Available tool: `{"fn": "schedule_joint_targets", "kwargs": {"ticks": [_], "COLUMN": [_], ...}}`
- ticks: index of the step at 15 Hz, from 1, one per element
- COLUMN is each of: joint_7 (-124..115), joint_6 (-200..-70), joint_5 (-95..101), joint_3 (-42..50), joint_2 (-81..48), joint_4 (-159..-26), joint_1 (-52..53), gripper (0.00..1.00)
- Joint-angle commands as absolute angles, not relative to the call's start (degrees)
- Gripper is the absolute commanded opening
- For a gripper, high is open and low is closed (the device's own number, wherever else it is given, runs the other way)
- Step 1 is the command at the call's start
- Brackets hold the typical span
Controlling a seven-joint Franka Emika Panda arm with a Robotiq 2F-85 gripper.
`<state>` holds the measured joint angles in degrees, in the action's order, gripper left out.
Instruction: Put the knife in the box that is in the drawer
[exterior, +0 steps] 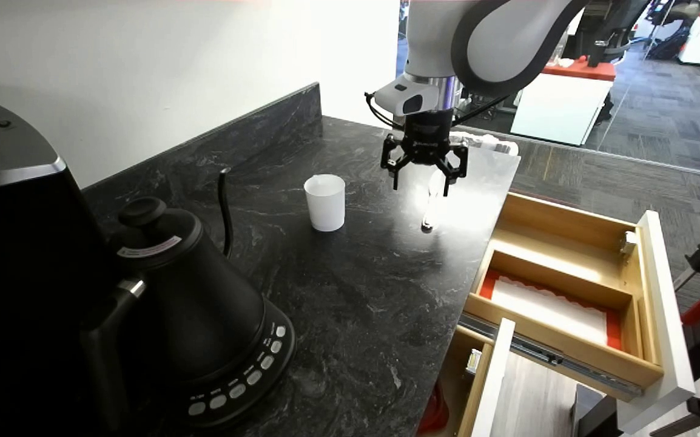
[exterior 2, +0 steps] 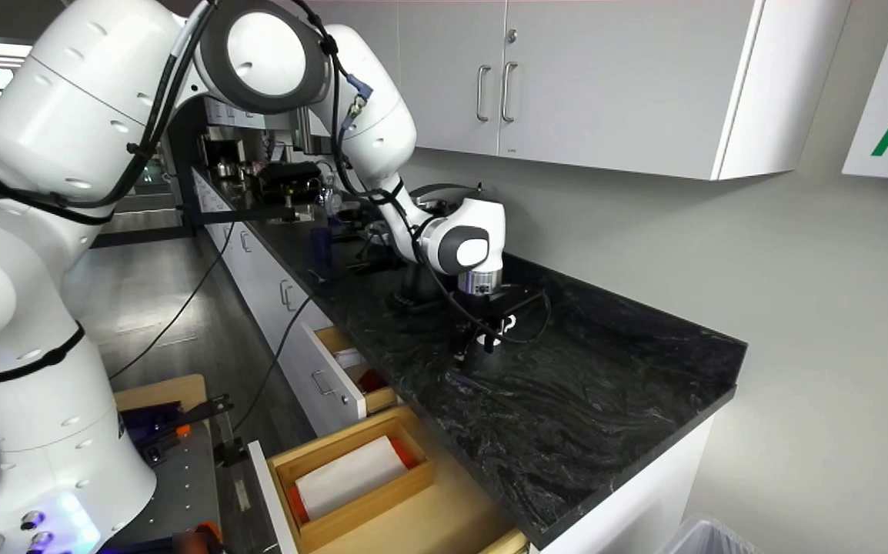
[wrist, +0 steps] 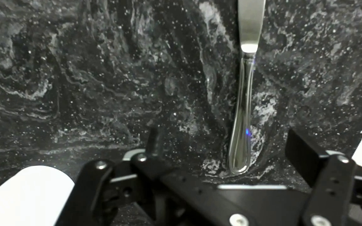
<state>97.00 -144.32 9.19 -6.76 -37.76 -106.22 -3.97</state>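
Currently, the step in hand appears to be the approach to the knife (wrist: pixel 246 88); grasp, transfer and release are not yet done. The knife lies flat on the table (exterior: pixel 356 303), beside the cup (exterior: pixel 326 203), on the side of the cup towards the pulled-out drawer (exterior: pixel 574 240). The gripper (exterior: pixel 421 185) hangs above the table on that same side of the cup. Its jaws stand apart and hold nothing. In the wrist view the handle (wrist: pixel 243 119) shows between them, nearer the jaw farther from the cup; the blade (wrist: pixel 252 22) runs out of view.

Next, check alignment: a slight shift away from the cup would probably centre the handle. Lower the jaws until they straddle it, then close across its width. Because the handle is thin and smooth, the jaw tips will likely need to come down almost to the table. Once the grip is firm, lift and travel away from the cup, past the table's edge, to the box (exterior 2: pixel 371 504). This wooden-walled box, red and white inside, sits in the drawer, lower than the cup.
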Motion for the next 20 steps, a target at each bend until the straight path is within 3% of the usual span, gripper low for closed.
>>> {"fn": "schedule_joint_targets", "kwargs": {"ticks": [1, 20], "joint_7": [99.33, 99.3], "joint_6": [-146.18, -153.66], "joint_5": [7.26, -1.06], "joint_3": [-8.7, -12.69], "joint_2": [-39.93, -38.27], "joint_4": [-105.07, -112.77], "joint_1": [-6.29, -12.33], "gripper": [1.0, 1.0]}}
